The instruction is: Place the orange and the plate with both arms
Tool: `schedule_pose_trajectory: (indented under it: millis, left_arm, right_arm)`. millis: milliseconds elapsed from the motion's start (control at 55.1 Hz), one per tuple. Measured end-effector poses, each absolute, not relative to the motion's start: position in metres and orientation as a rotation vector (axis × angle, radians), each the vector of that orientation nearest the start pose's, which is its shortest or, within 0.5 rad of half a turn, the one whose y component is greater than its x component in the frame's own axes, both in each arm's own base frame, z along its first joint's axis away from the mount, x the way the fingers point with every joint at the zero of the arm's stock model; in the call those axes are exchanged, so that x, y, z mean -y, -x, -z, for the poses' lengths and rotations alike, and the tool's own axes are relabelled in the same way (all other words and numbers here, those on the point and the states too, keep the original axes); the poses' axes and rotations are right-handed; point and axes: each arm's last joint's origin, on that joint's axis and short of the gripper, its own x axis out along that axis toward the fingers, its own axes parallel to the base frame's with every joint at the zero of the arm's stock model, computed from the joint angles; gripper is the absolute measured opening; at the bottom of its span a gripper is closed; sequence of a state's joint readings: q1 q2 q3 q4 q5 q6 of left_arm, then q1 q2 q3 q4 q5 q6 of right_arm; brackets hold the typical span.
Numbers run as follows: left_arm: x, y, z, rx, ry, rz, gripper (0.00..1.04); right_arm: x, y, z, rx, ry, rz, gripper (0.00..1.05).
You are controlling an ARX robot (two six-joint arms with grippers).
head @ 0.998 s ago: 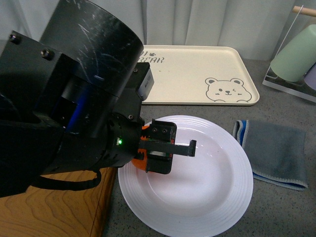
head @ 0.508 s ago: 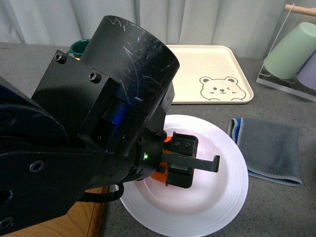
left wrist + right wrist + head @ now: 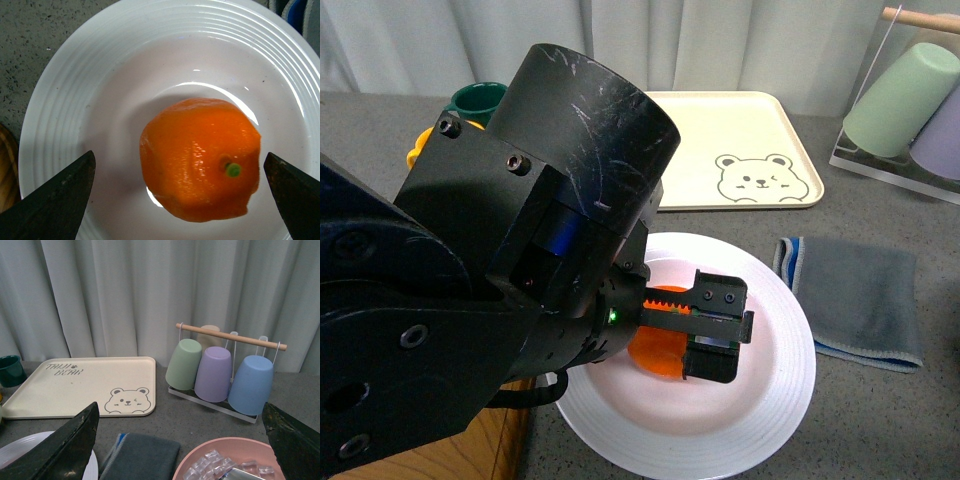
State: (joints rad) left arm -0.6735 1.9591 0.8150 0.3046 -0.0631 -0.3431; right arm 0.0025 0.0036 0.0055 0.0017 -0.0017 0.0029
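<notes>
**Orange released into plate; left gripper now wide**

Finding: the orange (image 3: 200, 160) sits in the well of the plate (image 3: 65, 100), slightly off centre, with its green stem dot facing up. In the left wrist view the left gripper (image 3: 179, 159) stands wide. One finger is on each side of the fruit and neither touches it.

Change noted: a second ago this gripper was closed on the orange above the plate's left rim. Half a second ago it had carried the fruit in over the well. The jaws have since parted and the fruit is free beneath them.

Plate position: it lies flat on the counter (image 3: 880, 420), just in front of the tray (image 3: 740, 140) and just beside the cloth (image 3: 855, 295).

Right gripper (image 3: 180, 412): wide and holding nothing. It is held above the counter, well apart from the orange, with only the plate's edge in its view.

Assessment: the orange part of the task appears done. The left arm should lift straight up, since a sideways exit could nudge the fruit and set it rolling. Whether the plate still has to be moved cannot be told from these views.
</notes>
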Motion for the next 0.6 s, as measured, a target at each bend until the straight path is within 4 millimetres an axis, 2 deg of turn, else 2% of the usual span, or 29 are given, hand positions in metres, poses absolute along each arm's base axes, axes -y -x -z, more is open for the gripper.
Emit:
schedule_pose_trajectory:
  millis: [181, 308, 363, 454, 508, 599]
  left_arm:
    - [0.193, -0.273, -0.094, -0.817, 0.086, 0.353, 0.98]
    - [0.159, -0.281, -0.107, -0.711, 0.187, 0.200, 0.98]
    - [0.139, -0.281, -0.103, -0.482, 0.147, 0.077, 0.85]
    - [0.112, -0.264, -0.096, -0.344, 0.061, 0.011, 0.71]
    - [0.090, -0.250, -0.106, -0.213, 0.036, -0.008, 0.55]
    - [0.066, -0.227, -0.132, -0.037, 0.033, 0.021, 0.33]
  right_arm:
    - [0.000, -0.098, -0.165, 0.004, -0.003, -0.004, 0.95]
    - [0.000, -0.098, -0.165, 0.004, -0.003, -0.004, 0.95]
    - [0.000, -0.098, -0.165, 0.004, -0.003, -0.004, 0.95]
    - [0.000, -0.098, -0.165, 0.004, -0.003, -0.004, 0.95]
    - [0.000, -0.098, -0.165, 0.003, -0.003, -0.004, 0.95]
    - [0.000, -0.098, -0.165, 0.004, -0.003, -0.005, 0.95]
